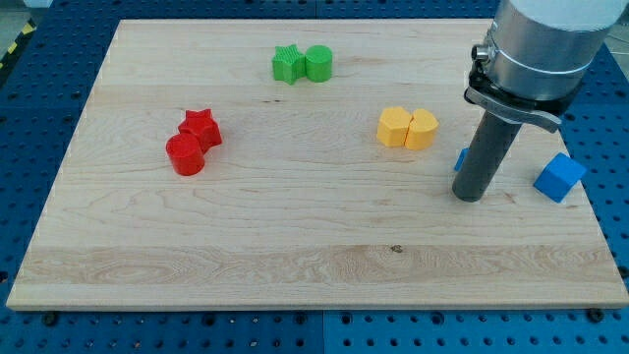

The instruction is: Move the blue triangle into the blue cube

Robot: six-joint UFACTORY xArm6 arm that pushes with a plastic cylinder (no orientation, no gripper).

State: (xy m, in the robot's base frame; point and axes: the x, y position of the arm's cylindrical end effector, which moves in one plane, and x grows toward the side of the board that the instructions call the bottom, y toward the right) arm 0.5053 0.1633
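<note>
resting tip: my tip sits on the wooden board, no pincer on the rod, nothing held
blue triangle: mostly hidden behind the rod, at its left edge
blue cube: right of the tip, near the board's right edge, apart from the rod

The worktop carries 8 blocks: 2 red, 2 green, 2 yellow and 2 blue.
</note>
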